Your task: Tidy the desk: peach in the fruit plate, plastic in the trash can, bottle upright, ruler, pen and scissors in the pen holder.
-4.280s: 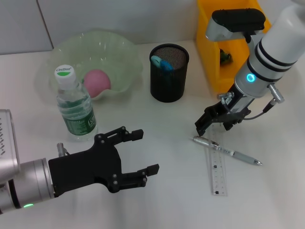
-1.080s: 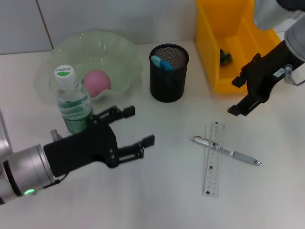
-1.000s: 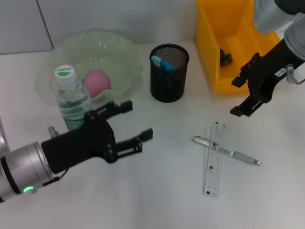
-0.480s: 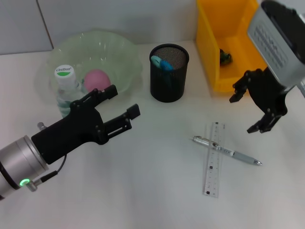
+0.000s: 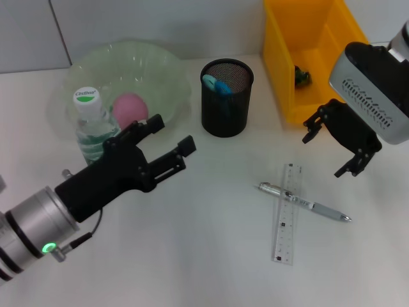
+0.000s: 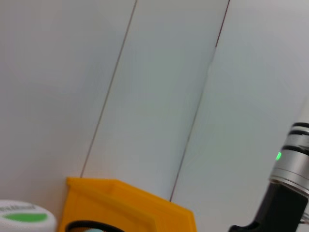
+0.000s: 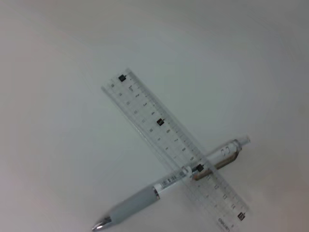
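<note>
While one pen (image 5: 305,203) crosses one ruler (image 5: 287,213) — both jaws empty, spread.

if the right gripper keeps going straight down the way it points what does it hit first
Probably the clear plastic ruler lying across the silver pen: the right gripper, open, has both below it. Depth is unclear.

My left claw (image 5: 171,139) has swung up off the near bench and now sits open right by the bottle (image 5: 90,125). The right claw (image 5: 334,146) pulled away from the pen (image 5: 305,203), went up by the yellow bin (image 5: 281,64), and now hangs open above the ruler (image 5: 286,212), which shifted a bit.
</note>
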Action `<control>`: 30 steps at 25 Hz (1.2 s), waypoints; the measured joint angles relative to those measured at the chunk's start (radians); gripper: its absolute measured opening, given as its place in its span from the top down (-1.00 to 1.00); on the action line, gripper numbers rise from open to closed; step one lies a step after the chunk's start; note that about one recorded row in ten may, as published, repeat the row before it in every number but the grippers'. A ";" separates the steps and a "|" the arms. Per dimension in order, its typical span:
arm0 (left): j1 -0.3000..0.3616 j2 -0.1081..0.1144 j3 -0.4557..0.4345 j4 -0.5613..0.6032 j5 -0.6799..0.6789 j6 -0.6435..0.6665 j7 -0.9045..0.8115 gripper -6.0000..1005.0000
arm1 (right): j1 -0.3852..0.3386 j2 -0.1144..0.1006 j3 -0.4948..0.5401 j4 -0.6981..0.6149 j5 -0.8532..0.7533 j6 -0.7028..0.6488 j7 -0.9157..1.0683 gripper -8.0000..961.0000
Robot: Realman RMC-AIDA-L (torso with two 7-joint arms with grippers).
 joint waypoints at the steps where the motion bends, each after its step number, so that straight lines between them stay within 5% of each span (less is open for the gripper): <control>1: -0.002 0.000 0.018 0.000 -0.013 -0.008 0.005 -0.66 | 0.010 -0.012 -0.032 0.034 0.026 0.031 -0.020 -0.65; 5: -0.006 0.000 0.054 0.000 -0.042 -0.025 0.020 -0.66 | 0.030 -0.013 -0.061 0.083 0.035 0.079 -0.058 -0.65; 16: 0.004 0.007 0.093 -0.012 -0.061 -0.039 0.040 -0.66 | 0.057 0.041 -0.121 0.162 -0.001 0.185 -0.148 -0.56; 30: 0.038 0.009 0.088 -0.009 -0.062 -0.028 0.038 -0.66 | 0.049 0.059 -0.187 0.173 -0.017 0.237 -0.153 -0.38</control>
